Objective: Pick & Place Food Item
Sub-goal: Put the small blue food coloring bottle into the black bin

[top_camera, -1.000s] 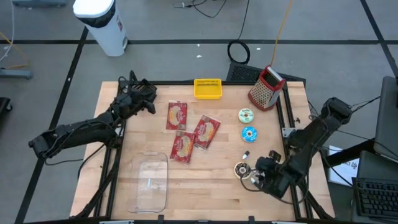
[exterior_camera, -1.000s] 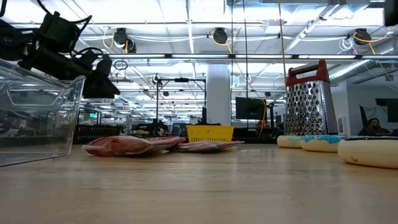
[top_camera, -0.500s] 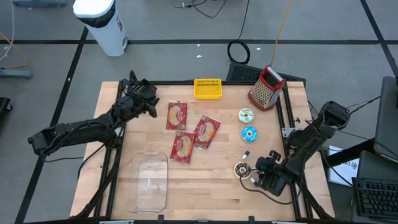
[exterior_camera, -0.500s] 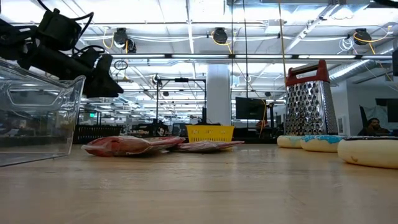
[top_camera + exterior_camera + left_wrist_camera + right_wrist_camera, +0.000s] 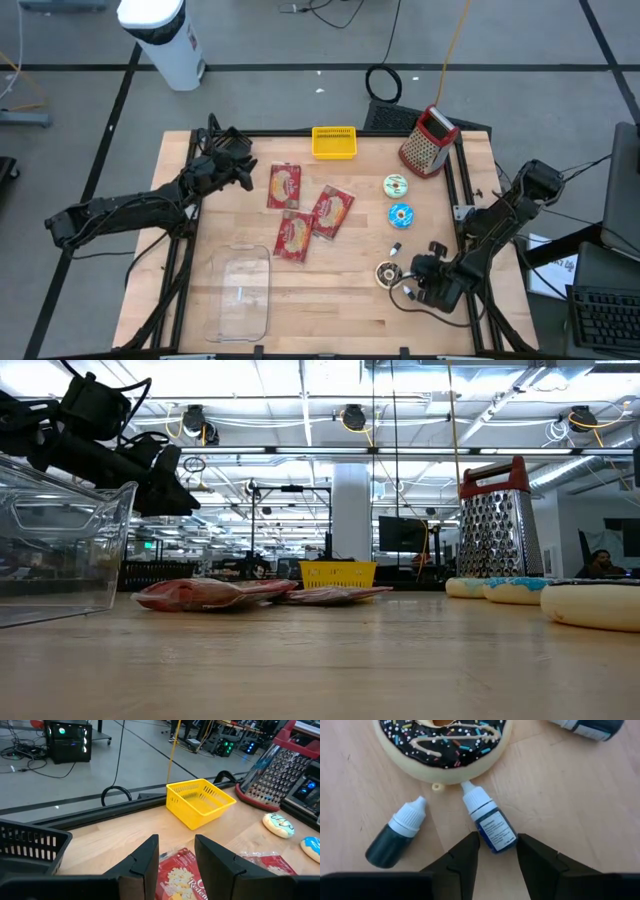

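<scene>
3 snack packets (image 5: pixel 308 211), 3 donuts (image 5: pixel 397 214)

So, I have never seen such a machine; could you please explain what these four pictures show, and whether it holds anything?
It is a robot with two dark arms at a wooden table, each ending in a two-finger pincer. One picture looks straight down, one looks level across the table, and two come from cameras on the wrists.

On the table lie three red snack packets, a yellow basket, a grater, toy donuts and a clear container.

The left pincer hovers open near a packet, holding nothing. The right pincer points down with its fingers either side of a small dropper bottle beside a chocolate donut. It has not visibly gripped the bottle.
</scene>
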Robot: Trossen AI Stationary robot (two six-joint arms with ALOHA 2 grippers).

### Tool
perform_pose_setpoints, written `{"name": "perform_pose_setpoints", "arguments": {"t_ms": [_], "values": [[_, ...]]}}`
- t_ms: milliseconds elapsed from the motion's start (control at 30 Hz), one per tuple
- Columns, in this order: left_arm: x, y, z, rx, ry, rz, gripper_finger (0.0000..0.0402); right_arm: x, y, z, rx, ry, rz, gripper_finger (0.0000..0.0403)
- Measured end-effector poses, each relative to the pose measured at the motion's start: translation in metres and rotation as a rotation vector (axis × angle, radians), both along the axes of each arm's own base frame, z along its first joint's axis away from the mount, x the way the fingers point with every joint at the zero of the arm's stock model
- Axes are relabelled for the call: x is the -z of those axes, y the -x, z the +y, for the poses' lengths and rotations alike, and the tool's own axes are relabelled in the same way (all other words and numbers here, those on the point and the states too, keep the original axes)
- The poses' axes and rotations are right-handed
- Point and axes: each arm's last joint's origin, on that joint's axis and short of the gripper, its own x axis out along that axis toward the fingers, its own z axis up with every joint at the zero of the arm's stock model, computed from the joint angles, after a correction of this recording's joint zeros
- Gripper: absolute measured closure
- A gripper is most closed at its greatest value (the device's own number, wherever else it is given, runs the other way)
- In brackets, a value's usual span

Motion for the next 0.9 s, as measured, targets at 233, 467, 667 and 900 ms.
{"name": "perform_pose_setpoints", "arguments": {"t_ms": [233, 467, 667, 900], "values": [[0.0, 0.0, 0.0, 0.0, 0.0, 0.002, 0.0277, 0.0, -0.001, 0.001, -0.045, 0.005, -0.02, 0.0278], [0.0, 0.0, 0.0, 0.0, 0.0, 0.002, 0.0277, -0.001, -0.002, 0.002, -0.065, 0.004, -0.031, 0.0302], [0.0, 0.0, 0.0, 0.0, 0.0, 0.001, 0.0277, -0.014, -0.001, 0.0, -0.066, -0.07, -0.068, 0.0341], [0.0, -0.001, 0.0, 0.011, 0.02, -0.022, 0.0277, -0.038, 0.001, -0.006, -0.054, -0.157, -0.171, 0.0332]]}}
